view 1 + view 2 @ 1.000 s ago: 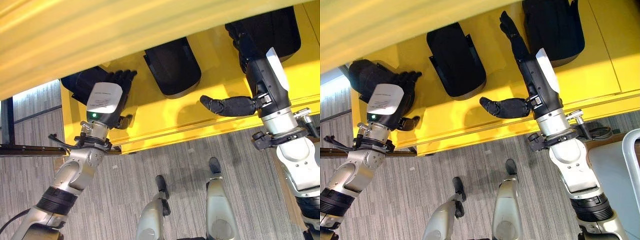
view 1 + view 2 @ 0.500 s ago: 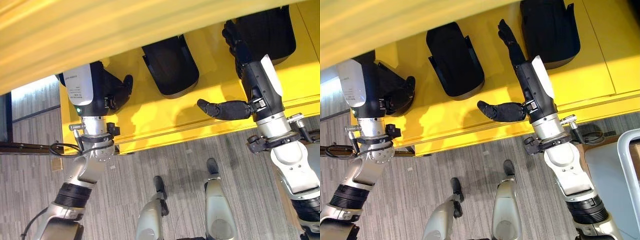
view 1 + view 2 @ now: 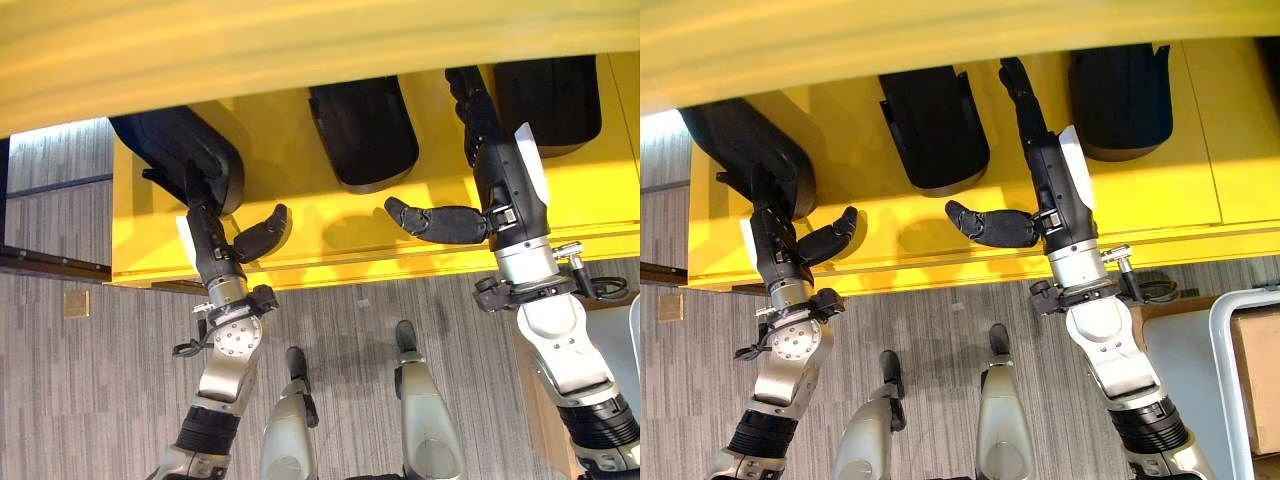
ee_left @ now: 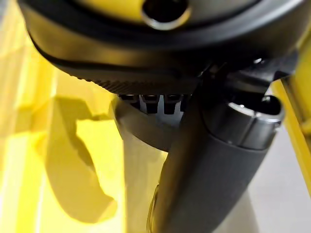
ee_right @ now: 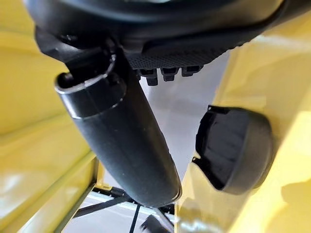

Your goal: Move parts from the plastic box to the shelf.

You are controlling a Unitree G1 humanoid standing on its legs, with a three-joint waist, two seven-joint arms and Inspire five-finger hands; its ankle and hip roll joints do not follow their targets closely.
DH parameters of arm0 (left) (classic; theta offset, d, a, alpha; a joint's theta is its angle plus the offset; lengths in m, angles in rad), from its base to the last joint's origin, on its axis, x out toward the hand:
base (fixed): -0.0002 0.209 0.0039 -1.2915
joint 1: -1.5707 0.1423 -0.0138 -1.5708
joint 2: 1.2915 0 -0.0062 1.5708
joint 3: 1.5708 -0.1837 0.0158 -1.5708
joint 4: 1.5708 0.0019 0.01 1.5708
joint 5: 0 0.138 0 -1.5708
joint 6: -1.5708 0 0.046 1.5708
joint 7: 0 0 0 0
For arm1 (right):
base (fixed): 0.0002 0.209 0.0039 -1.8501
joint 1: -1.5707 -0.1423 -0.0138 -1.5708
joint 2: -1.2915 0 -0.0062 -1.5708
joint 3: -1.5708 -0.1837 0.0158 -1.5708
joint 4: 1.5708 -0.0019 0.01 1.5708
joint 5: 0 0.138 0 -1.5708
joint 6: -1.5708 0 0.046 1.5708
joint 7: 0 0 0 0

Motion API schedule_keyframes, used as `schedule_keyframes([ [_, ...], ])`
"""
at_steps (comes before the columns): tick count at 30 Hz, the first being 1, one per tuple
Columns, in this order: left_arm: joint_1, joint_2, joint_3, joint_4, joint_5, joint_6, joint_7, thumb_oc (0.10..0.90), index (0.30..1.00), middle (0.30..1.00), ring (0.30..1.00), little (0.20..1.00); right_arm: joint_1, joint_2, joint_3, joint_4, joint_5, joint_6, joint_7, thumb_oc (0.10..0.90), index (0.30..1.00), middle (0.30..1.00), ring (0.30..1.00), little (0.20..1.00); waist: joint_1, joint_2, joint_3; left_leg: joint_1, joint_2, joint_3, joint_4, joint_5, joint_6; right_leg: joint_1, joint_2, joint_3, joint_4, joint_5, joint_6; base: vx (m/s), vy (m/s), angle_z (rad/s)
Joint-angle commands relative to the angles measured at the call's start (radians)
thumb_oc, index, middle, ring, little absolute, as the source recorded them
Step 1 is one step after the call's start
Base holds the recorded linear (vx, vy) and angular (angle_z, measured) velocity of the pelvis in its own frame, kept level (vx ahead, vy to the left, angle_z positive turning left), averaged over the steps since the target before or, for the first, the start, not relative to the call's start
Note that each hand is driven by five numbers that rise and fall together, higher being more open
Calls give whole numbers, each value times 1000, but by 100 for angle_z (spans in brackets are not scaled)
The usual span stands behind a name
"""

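Since a second ago, the left robot hand (image 3: 225, 245) has turned beside the leftmost glossy black moulded plastic part (image 3: 180, 155) near the front edge of the glossy yellow shelf (image 3: 300, 235); the whole view has shifted too, so the camera moved with it. That robot hand now hangs just before the part with fingers straight and thumb spread, holding nothing.

The right robot hand (image 3: 1040, 185) stands over the shelf between the middle black rounded part (image 3: 935, 125) and the right-hand black part (image 3: 1120, 95), fingers stretched out flat toward the back and thumb stuck out sideways. It is empty as well, probably just clear of the part it stood beside.

All three parts rest on the shelf in a row, well apart from one another, each a dark, smooth, curved shell with a rounded front end and squared ribs or tabs along one flank. In the right wrist view one part (image 5: 235, 148) shows as a domed cap with a notched rim against the shiny yellow surface. The shelf looks hard and slick, so parts could slide if nudged. Below lies grey striped carpet (image 3: 90, 400). A pale grey rimmed bin (image 3: 1240, 370) sits at the robot's right.
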Motion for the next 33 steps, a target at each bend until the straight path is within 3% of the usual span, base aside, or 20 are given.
schedule_keyframes([
  [1,-82,69,45,-59,48,-100,122,900,1000,1000,1000,1000,-49,40,-44,-113,-23,-138,-64,900,1000,1000,1000,1000,-11,-48,-62,-39,-22,-16,36,-43,47,66,26,-39,59,-149,-71,-2,-54,-1],
  [8,-111,75,85,-24,127,-93,227,900,1000,1000,1000,1000,-30,30,-51,-116,-18,-149,-81,900,1000,1000,1000,1000,-25,-51,-61,-38,-19,-12,36,-40,46,63,35,-30,65,-152,-74,0,-6,0],
  [13,-131,118,117,-18,267,-104,301,900,1000,1000,1000,1000,-31,24,-48,-117,-13,-151,-73,900,1000,1000,1000,1000,-36,-47,-59,-37,-18,-2,41,-42,44,62,35,-18,66,-152,-76,1,16,-2],
  [16,-143,155,123,-25,342,-113,270,900,1000,1000,1000,1000,-42,18,-39,-118,-6,-143,-68,900,1000,1000,1000,1000,-39,-43,-60,-34,-18,6,39,-44,43,60,31,-14,64,-149,-75,-3,37,-4],
  [21,-214,247,91,-9,451,-64,165,900,1000,1000,1000,1000,-70,4,-24,-115,16,-132,-41,900,1000,1000,1000,1000,-58,-34,-64,-29,-15,29,32,-44,40,53,28,-4,61,-146,-72,-4,64,-4],
  [27,-288,293,14,35,382,-3,3,900,1000,1000,1000,1000,-102,-3,-16,-112,34,-119,3,900,1000,1000,1000,1000,-83,-18,-67,-17,-15,52,20,-45,39,43,25,9,65,-145,-68,8,72,-9],
  [33,-303,271,-41,110,333,-24,-37,900,1000,1000,1000,1000,-123,-13,-14,-100,47,-112,46,900,1000,1000,1000,1000,-103,-5,-70,-3,-15,72,17,-46,37,38,18,19,71,-147,-67,22,73,-14],
])
